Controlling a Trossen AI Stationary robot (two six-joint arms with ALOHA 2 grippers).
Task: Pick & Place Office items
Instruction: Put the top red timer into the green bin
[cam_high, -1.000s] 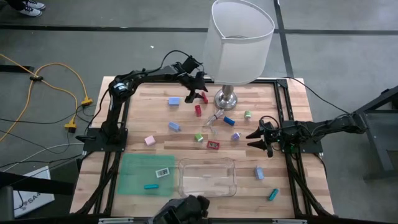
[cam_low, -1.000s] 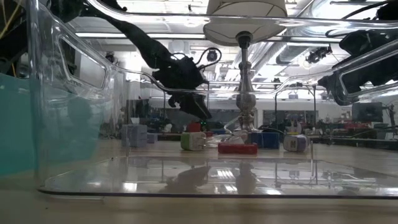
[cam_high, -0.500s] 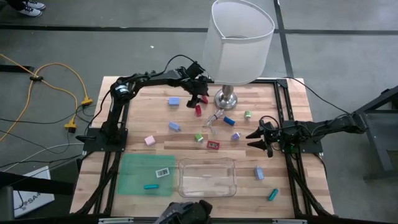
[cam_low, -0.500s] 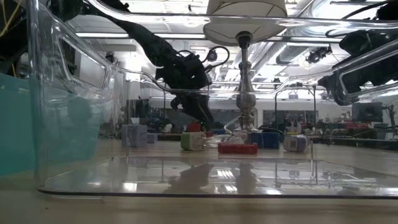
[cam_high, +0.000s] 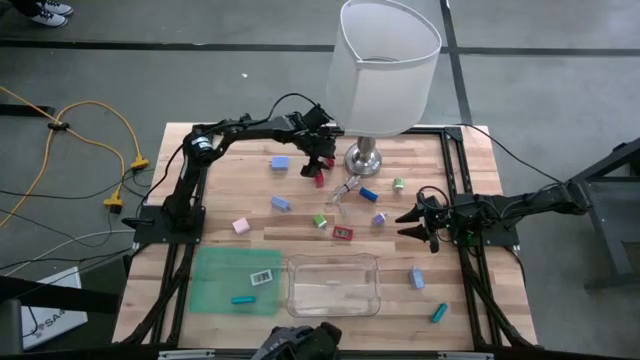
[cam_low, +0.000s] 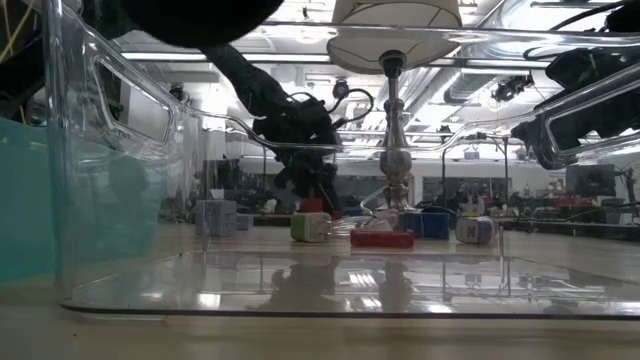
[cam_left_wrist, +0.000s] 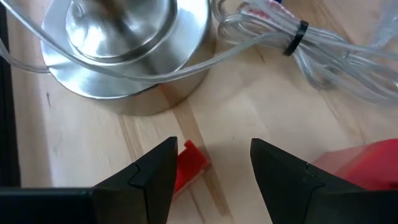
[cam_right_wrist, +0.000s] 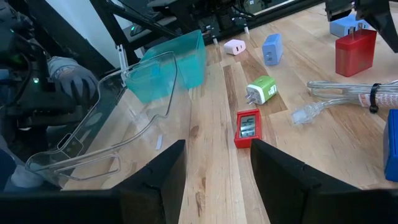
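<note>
The wooden surface (cam_high: 220, 200) carries a tall lamp (cam_high: 383, 70) with a white shade and silver base, a clear plastic tray (cam_high: 333, 285) at the near edge, and a see-through green bin (cam_high: 215, 280) beside it. The office items are scattered between them: a red block (cam_high: 319, 178) near the lamp base, a flat red piece (cam_high: 343, 233), a green plug (cam_high: 320, 221), a pink block (cam_high: 240, 226), blue blocks (cam_high: 280, 162), and a teal stick (cam_high: 439, 313) near the right corner.

The left tool (cam_high: 318, 165) hangs just over the red block by the lamp base. Its fingers (cam_left_wrist: 152, 177) stand partly spread and released, gripping nothing; the wrist view shows the red block (cam_left_wrist: 186, 165) lying on the wood just beside one finger, with the silver base (cam_left_wrist: 124, 50) and a bundled clear cable (cam_left_wrist: 298, 43) ahead, detail the overhead view cannot give.

The right tool (cam_high: 412, 223) waits above the right side, jaws parted and empty. Its wrist view alone shows a gloved hand (cam_right_wrist: 71, 81) beyond the tray.
</note>
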